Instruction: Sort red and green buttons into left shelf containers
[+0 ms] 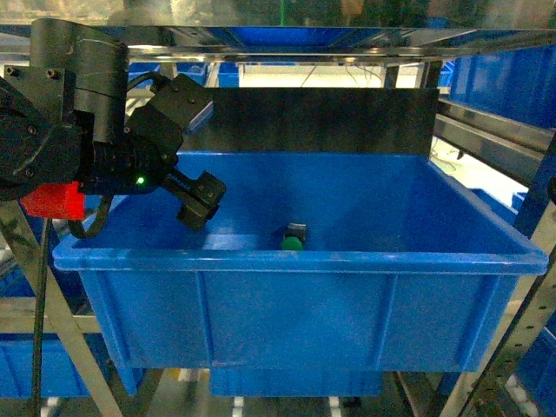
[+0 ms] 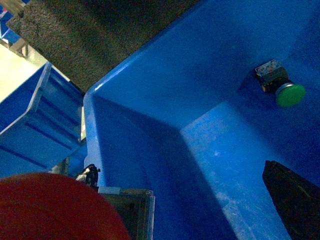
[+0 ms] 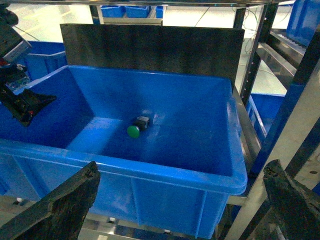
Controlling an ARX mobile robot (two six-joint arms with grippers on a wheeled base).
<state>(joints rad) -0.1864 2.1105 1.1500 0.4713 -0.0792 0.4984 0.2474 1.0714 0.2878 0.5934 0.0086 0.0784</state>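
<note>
Green button lies on blue bin floor, right of and below left gripper; its jaws open. Right gripper fingers spread.

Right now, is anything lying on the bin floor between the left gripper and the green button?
No. In the right wrist view, only bare blue floor and inner wall separate the left gripper from the green button in the bin. The head view agrees.
</note>
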